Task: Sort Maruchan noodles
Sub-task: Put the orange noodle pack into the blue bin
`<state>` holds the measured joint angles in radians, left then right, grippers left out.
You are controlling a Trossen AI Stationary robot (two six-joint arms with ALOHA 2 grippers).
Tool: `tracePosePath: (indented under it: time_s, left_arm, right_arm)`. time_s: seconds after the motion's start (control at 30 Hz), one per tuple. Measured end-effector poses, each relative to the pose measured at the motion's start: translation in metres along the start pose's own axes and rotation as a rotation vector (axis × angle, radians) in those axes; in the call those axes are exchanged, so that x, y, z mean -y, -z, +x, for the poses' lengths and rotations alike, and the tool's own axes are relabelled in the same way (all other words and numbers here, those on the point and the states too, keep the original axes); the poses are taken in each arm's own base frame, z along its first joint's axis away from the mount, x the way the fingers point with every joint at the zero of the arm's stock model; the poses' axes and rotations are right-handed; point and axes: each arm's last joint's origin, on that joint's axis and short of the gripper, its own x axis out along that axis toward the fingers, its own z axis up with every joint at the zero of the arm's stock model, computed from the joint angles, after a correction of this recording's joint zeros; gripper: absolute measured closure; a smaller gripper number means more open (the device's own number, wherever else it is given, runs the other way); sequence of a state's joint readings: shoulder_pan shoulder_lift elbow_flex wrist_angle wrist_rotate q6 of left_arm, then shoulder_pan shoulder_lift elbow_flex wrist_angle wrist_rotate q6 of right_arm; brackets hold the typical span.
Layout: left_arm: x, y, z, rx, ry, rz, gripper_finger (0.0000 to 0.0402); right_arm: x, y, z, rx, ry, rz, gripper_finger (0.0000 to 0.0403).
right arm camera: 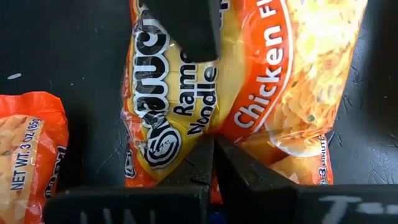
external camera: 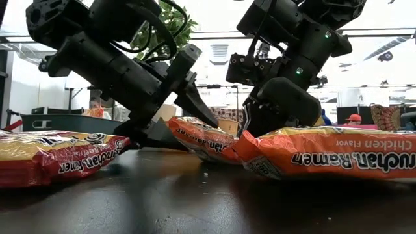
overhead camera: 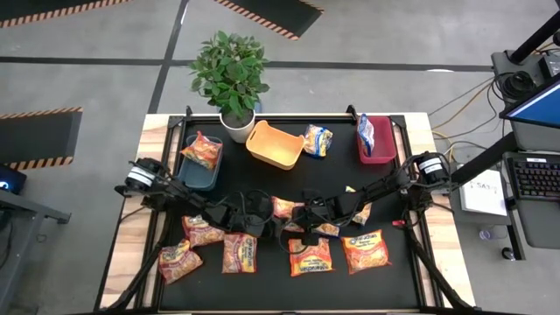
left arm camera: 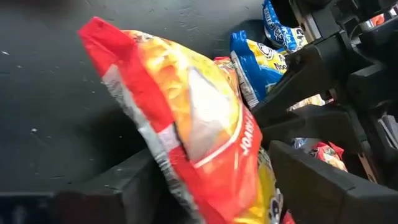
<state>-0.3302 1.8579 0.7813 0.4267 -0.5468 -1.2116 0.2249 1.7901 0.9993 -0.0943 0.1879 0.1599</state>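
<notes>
Nearest the low camera lie two flat ramen packets on the black mat [external camera: 195, 201]: a chicken packet [external camera: 331, 156] at 3 o'clock and a beef packet [external camera: 58, 156] at 9 o'clock. Behind them a tilted packet [external camera: 201, 138] stands on edge. The left gripper [external camera: 179, 133] comes down over it from 10 o'clock with its jaws spread wide. The right gripper [external camera: 260, 127] comes down at the packet's 3 o'clock side.

From above, both grippers meet at the mat's centre, the left gripper [overhead camera: 262, 214] just at 9 o'clock of the tilted packet [overhead camera: 285, 207] and the right gripper [overhead camera: 306, 208] at its 3 o'clock. Five more packets lie in a loose row toward 6 o'clock. Toward 12 o'clock stand a teal bin [overhead camera: 213, 175] with a reddish packet in it, an orange bin [overhead camera: 274, 147] and a red bin [overhead camera: 382, 150] holding a blue packet. A blue-and-yellow packet [overhead camera: 318, 140] lies between the last two. A potted plant [overhead camera: 229, 70] stands behind.

The left wrist camera shows the tilted packet [left arm camera: 186, 124] upright between that arm's fingers [left arm camera: 124, 193], which stand wide apart and do not clamp it.

In the right wrist view we see the right gripper [right arm camera: 214, 155] with its jaws pressed together on the edge of the tilted packet [right arm camera: 267, 93], whose wrapper puckers there. Another orange packet [right arm camera: 31, 149] lies beside.
</notes>
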Motion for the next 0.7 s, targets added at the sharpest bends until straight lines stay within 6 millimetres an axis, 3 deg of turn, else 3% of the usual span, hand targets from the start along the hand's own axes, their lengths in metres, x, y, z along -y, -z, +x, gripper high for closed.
tracePosePath:
  time_s: [0.3, 0.53, 0.7]
  left_arm:
    - [0.000, -0.005, -0.008, -0.009, -0.007, 0.108, 0.0298]
    - [0.007, -0.033, -0.041, 0.028, -0.089, 0.291, 0.0303]
    - [0.016, -0.054, -0.071, 0.075, -0.091, 0.498, 0.0272]
  right_arm:
    - [0.002, -0.008, -0.013, 0.047, 0.036, -0.022, 0.0394]
    - [0.007, -0.028, -0.048, 0.188, 0.027, -0.035, 0.0394]
    - [0.011, -0.045, -0.080, 0.339, 0.019, -0.061, 0.0394]
